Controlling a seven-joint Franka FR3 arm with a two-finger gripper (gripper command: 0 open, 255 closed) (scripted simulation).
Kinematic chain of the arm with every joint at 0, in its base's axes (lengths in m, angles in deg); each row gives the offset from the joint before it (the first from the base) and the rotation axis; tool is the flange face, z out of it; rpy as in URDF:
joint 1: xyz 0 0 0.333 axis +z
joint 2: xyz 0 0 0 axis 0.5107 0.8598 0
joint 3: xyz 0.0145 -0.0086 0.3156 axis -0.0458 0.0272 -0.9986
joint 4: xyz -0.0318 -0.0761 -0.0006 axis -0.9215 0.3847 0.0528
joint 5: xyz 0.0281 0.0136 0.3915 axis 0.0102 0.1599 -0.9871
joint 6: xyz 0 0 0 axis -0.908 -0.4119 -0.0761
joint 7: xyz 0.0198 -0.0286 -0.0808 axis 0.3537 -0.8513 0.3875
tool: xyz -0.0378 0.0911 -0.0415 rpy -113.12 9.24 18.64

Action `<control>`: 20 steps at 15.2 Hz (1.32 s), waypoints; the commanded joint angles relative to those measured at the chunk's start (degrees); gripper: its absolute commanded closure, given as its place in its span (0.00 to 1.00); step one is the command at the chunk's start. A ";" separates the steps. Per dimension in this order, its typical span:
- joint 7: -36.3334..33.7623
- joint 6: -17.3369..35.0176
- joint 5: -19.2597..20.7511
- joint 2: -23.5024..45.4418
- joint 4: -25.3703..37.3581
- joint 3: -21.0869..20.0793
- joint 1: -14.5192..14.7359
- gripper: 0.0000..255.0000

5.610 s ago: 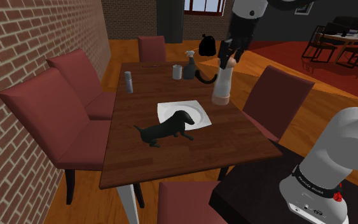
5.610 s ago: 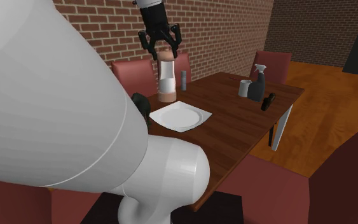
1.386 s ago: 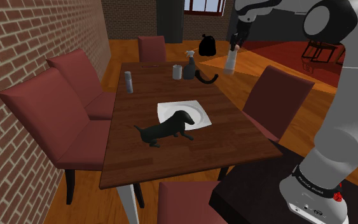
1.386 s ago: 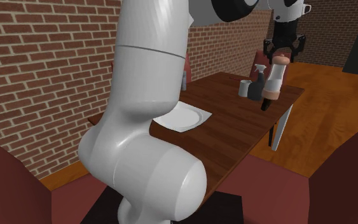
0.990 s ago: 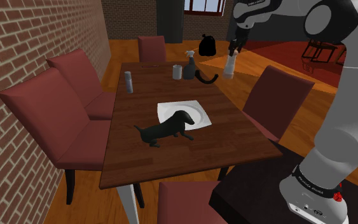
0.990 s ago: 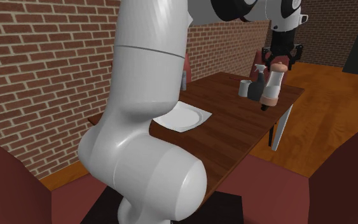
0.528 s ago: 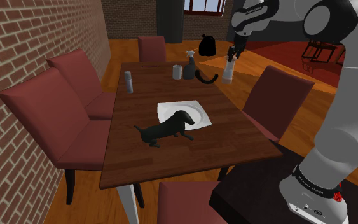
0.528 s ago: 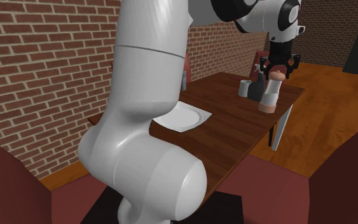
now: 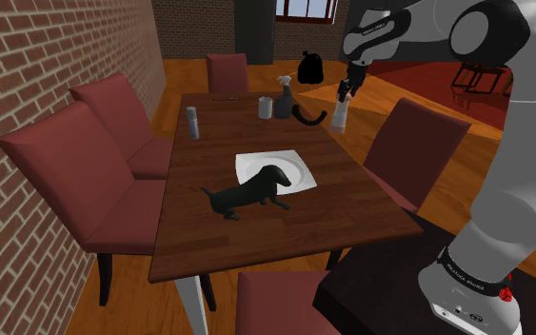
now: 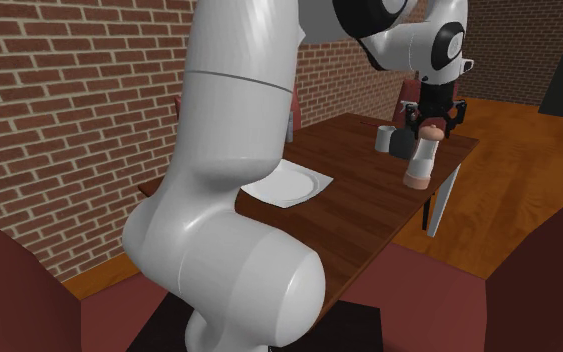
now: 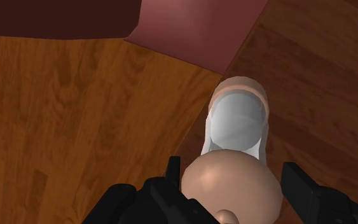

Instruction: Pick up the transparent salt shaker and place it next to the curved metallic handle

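Leaning slightly, cap up: salt shaker [image 10: 420,160] in gripper [image 10: 431,126].

Light is even and fairly dim, warm in tone — no glare anywhere. The white plate on the table is the brightest patch. The dark table [image 9: 256,224] carries only faint, soft shadows. The white arm [image 10: 229,150] shades smoothly from pale to grey. Everything is sharp, edges undistorted — the black gripper [image 11: 234,181] shows little surface detail.
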 commanded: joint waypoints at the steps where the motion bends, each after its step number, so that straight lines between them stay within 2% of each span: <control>1: 0.06 1.65 -0.10 0.20 -1.42 -0.04 -0.01 1.00; 9: 0.30 6.81 -0.72 2.09 -4.74 -0.34 -0.16 1.00; 16: 0.31 6.81 -0.73 2.11 -4.72 -0.34 -0.17 1.00; 17: 0.31 6.81 -0.73 2.10 -4.72 -0.34 -0.17 0.00; 20: 0.31 6.81 -0.73 2.10 -4.73 -0.34 -0.17 0.00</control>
